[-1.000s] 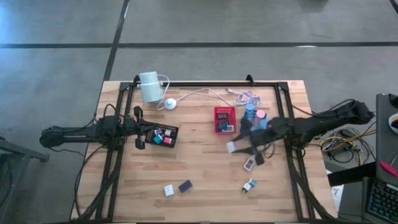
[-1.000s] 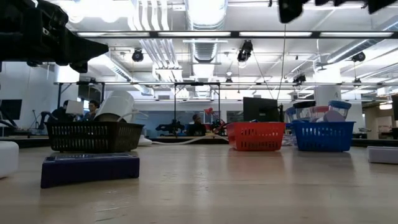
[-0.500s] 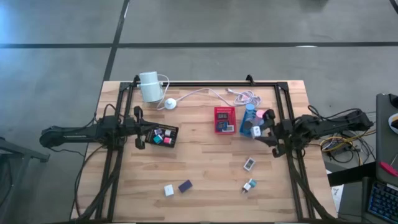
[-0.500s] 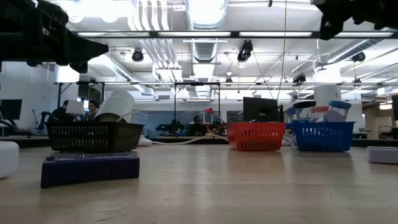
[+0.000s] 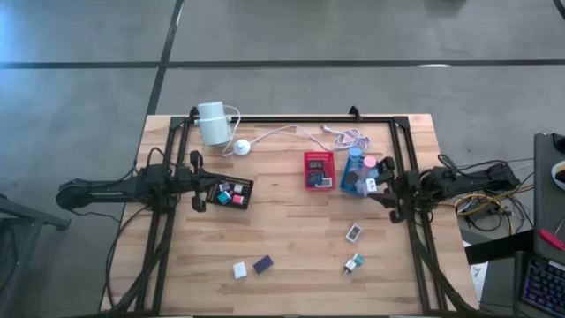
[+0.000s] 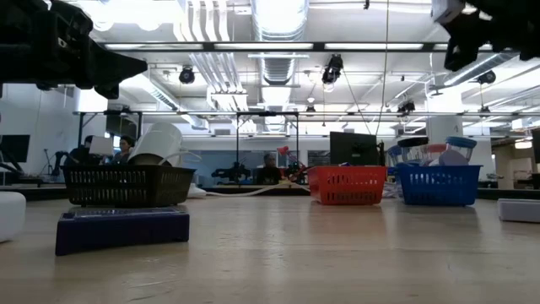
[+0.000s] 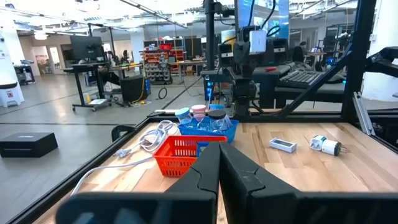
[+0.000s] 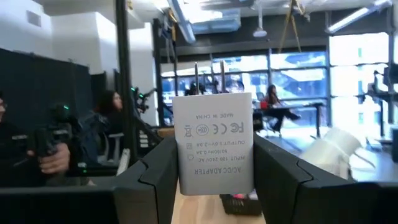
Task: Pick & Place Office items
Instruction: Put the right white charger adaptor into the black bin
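While your right gripper [image 8: 214,168] clamped one white adapter [image 8: 214,143], four items [image 5: 353,232] lay loose. Your left gripper [image 7: 219,171] sat pinched together beside the black tray.

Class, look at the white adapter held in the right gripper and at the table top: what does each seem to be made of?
White adapter: probably matte moulded plastic, with printed grey lettering and thin metal prongs. Table top: looks like pale wood, laid in planks with visible grain.

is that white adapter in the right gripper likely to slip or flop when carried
Probably stiff: the white adapter is a hard, boxy block with metal prongs. Its flat sides sit square between the right gripper fingers, so slipping seems unlikely. It looks small, likely light.
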